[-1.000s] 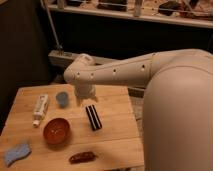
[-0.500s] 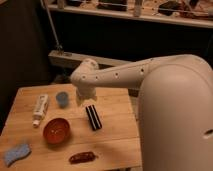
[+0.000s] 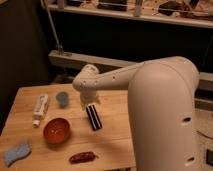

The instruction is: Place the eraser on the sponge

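Far left, at the near corner of the light wooden counter (image 3: 117, 132): one flat, light blue sponge (image 3: 16, 153) with a wavy outline, lying alone and touching nothing.

Left, further back: one white tube (image 3: 40, 109) with printed markings, lying flat and lengthwise near the left edge. Just right of it, towards the back of the counter, is a small rounded grey-blue object (image 3: 62, 98), apart from the tube.

Left of centre: one round red bowl (image 3: 56, 130), upright, sitting between the tube and the near edge. It is well apart from the sponge.

Centre, near edge: one dark reddish-brown sausage-shaped item (image 3: 82, 158), lying flat, nearer than the bowl and to its right.

Centre: the small black oblong eraser (image 3: 94, 119) with pale lengthwise stripes lies flat on the counter, to the right of the bowl. It is well apart from the sponge, with the bowl roughly between the two.

Directly at the far end of the eraser: the pale tool (image 3: 90, 103), pointing downward. It is partly spread; whether it touches the eraser cannot be told.

Right: the large white robot arm (image 3: 155, 100), reaching from the lower right across to the tool and hiding the right portion of the counter.
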